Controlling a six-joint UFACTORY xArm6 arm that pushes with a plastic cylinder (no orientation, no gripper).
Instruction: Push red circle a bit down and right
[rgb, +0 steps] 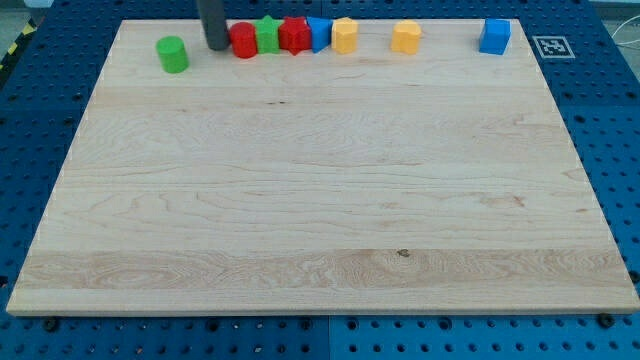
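Observation:
The red circle (244, 42) sits near the view's top edge of the wooden board (320, 200). It is the left end of a tight row: red circle, green star (268, 35), a red block (294, 36), a blue block (318, 33). My tip (217, 46) is just left of the red circle, touching or almost touching it. A green circle (172, 54) stands apart to the tip's left.
A yellow block (344, 36) stands just right of the row. Another yellow block (406, 38) and a blue block (495, 36) stand farther right along the top edge. A tag marker (552, 46) lies off the board's top right corner.

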